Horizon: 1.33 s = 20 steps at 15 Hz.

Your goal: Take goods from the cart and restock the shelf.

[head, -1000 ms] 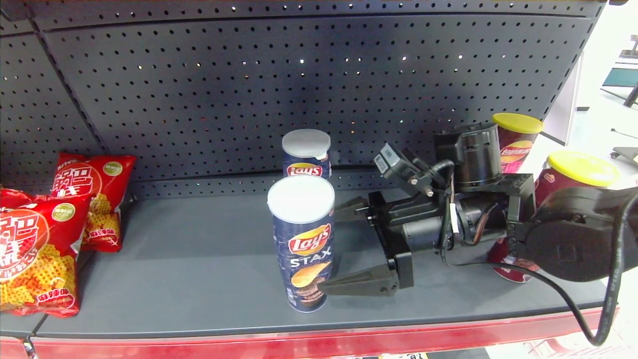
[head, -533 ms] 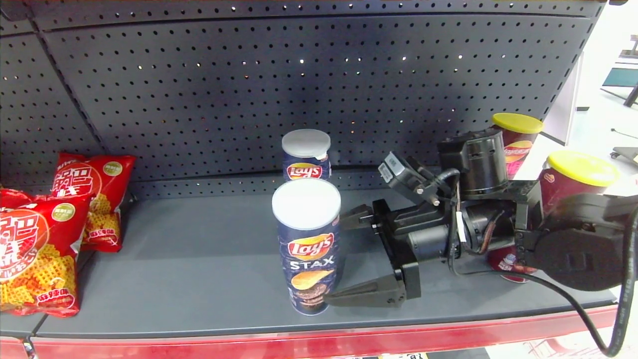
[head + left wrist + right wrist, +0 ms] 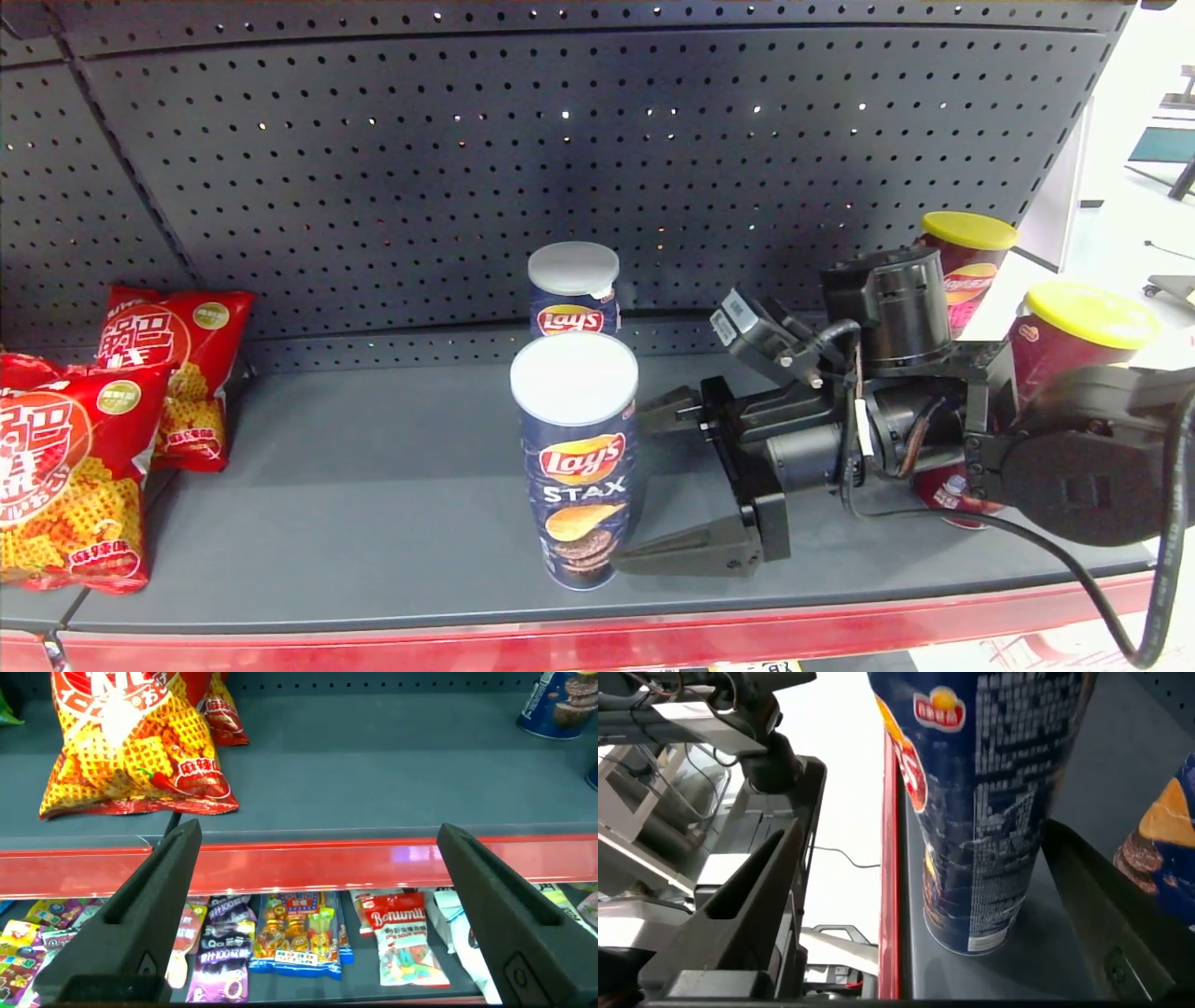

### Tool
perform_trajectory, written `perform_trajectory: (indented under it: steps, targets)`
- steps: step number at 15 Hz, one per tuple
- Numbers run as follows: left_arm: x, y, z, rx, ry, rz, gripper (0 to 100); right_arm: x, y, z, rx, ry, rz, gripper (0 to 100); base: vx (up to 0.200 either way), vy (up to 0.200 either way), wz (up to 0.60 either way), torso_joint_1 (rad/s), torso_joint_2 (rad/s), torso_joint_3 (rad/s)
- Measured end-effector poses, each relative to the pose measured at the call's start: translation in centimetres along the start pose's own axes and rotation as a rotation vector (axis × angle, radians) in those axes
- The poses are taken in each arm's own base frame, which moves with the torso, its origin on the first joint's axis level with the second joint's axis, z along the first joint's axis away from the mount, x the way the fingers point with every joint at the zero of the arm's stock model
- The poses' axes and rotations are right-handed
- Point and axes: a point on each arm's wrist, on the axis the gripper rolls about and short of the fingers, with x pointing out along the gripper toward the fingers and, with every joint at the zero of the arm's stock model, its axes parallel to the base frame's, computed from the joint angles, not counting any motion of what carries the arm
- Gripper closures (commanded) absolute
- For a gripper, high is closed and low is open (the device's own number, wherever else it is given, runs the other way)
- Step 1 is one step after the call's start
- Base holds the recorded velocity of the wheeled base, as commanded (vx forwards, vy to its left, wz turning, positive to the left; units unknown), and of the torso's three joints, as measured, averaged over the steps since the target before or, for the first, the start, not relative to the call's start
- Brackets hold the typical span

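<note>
Head view: the front blue can (image 3: 577, 457) stands upright on the shelf (image 3: 373, 485), near the red front edge and in line with the rear blue can (image 3: 572, 287). Your right pincer (image 3: 644, 485) is spread open and straddles the front can's right side, one finger behind it and one low by its base; I cannot tell whether either touches. Risk: the can is tall and narrow, so any sideways drift as you back out could hook it and tip it over the edge. Pull straight along the fingers. The wrist sits just in front of the maroon cans (image 3: 1088, 327), and a wide swing there could knock them.

Left wrist view: your left pincer (image 3: 318, 835) hangs open below and in front of the shelf lip, holding nothing, with the red snack bags (image 3: 131, 747) above on the shelf. Risk: raising it without clearing the lip could strike the edge or snag a bag.

Right wrist view: the front can (image 3: 990, 812) sits between the two fingers (image 3: 757, 887), with a gap visible on the outer side and the rear can (image 3: 1167, 831) close beyond. Risk: the inner finger has little room, so a twist could nudge both cans.
</note>
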Motion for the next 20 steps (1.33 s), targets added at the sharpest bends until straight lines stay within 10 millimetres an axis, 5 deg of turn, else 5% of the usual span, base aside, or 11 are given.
perform_trajectory:
  steps: [20]
  targets:
    - [0.00,0.00,0.00,0.000,0.000,0.000,0,-1.04,0.24,-0.94,0.034,0.019,-0.024,0,0.000,0.000,0.00,0.000,0.00,0.000]
